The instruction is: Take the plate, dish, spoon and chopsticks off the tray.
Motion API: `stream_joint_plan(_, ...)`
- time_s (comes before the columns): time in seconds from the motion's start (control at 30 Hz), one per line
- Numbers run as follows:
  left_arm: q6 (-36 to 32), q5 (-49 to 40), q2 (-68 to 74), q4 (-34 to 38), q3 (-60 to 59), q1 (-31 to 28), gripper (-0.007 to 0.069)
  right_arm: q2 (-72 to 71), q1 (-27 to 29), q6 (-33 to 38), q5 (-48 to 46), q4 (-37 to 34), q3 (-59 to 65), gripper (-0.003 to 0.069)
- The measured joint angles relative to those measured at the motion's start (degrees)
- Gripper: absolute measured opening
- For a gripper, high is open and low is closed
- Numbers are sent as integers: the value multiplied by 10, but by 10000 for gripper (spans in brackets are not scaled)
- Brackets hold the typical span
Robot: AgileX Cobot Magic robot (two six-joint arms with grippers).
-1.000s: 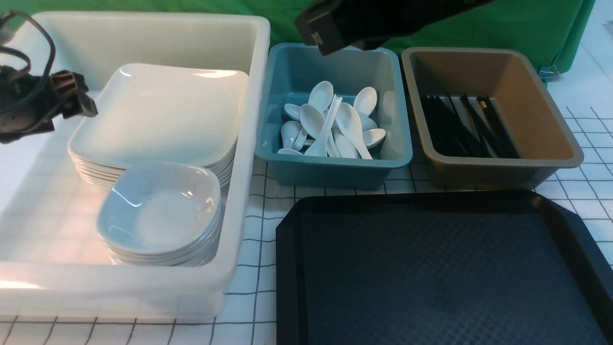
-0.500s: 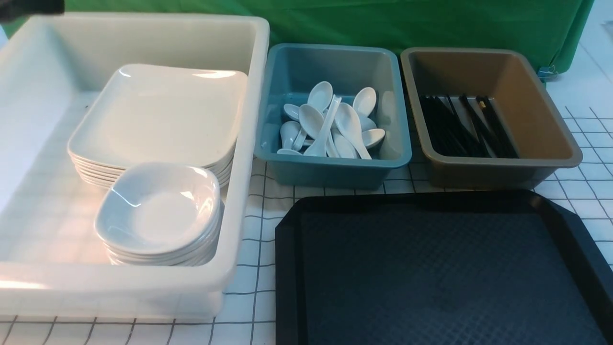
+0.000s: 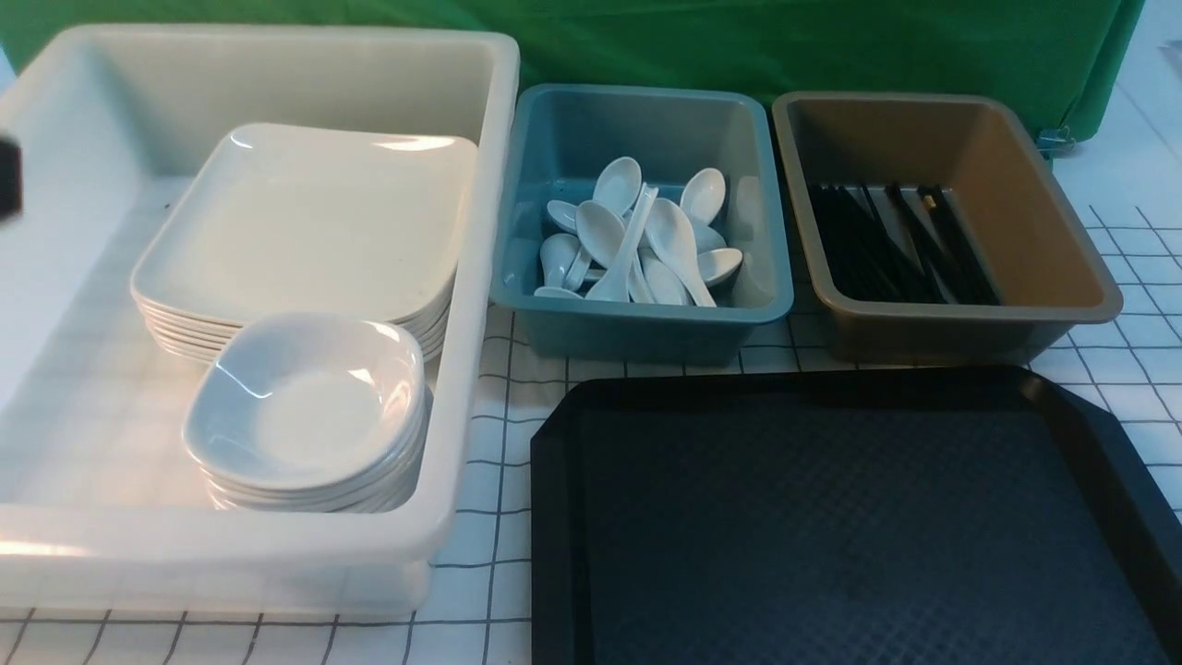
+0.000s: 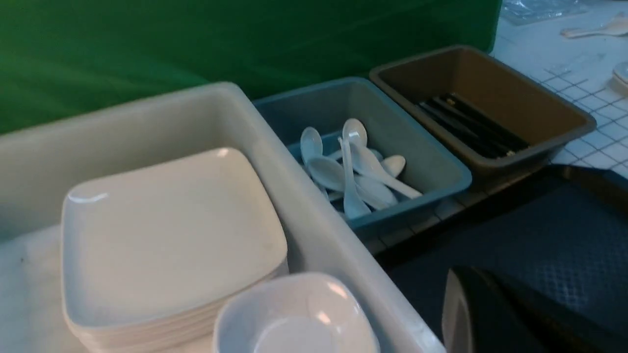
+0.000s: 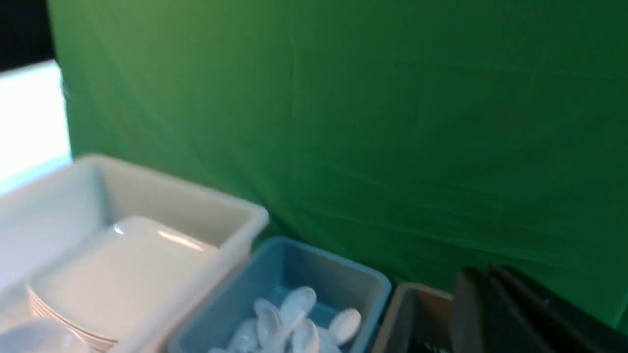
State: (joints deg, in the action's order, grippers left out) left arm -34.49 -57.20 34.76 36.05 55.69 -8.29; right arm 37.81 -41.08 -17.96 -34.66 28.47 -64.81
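The black tray (image 3: pixel 836 545) lies at the front right with nothing on it; it also shows in the left wrist view (image 4: pixel 564 235). The plate tops a stack of plates (image 3: pixel 305 222) in the white tub (image 3: pixel 480 277), with a stack of small dishes (image 3: pixel 305 406) in front of it. Spoons (image 3: pixel 637 240) lie in the teal tub (image 3: pixel 646 323). Black chopsticks (image 3: pixel 896 245) lie in the brown tub (image 3: pixel 960 323). My left gripper (image 4: pixel 471 304) hangs raised off to the left, jaws together, empty. My right gripper (image 5: pixel 510 314) is high by the brown tub, jaws together, empty.
A green cloth (image 3: pixel 739 46) hangs behind the three tubs. The tubs stand side by side along the back of the gridded white table (image 3: pixel 489 499). A dark bit of the left arm (image 3: pixel 7 180) shows at the far left edge.
Both arms have pulled back out of the front view: the right arm left the top, the left arm went off to the left edge. The dishes, spoons and chopsticks have not moved.
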Motion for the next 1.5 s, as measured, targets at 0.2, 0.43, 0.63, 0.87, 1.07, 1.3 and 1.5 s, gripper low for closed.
stream_joint_plan(0.2, 2, 47, -94, 17, -159, 0, -3, -191, 0, -41, 141, 2, 218, -1)
stream_joint_plan(0.43, 4, 90, -116, 39, -211, 0, -1, -292, 0, -60, 233, 2, 320, 18)
stream_joint_plan(0.63, 4, 103, -116, 46, -212, 0, 0, -310, 0, -60, 246, 2, 325, 75)
stream_joint_plan(0.87, 4, 103, -116, 46, -212, 0, 0, -310, 0, -60, 247, 2, 325, 101)
stream_joint_plan(1.07, 3, 103, -116, 46, -212, 0, 0, -310, 0, -60, 247, 2, 325, 104)
stream_joint_plan(1.3, 3, 103, -116, 44, -212, 1, 1, -310, 0, -60, 247, 2, 325, 113)
stream_joint_plan(1.5, 34, 152, -137, -11, -219, 25, 1, -310, 0, -60, 248, 2, 325, 124)
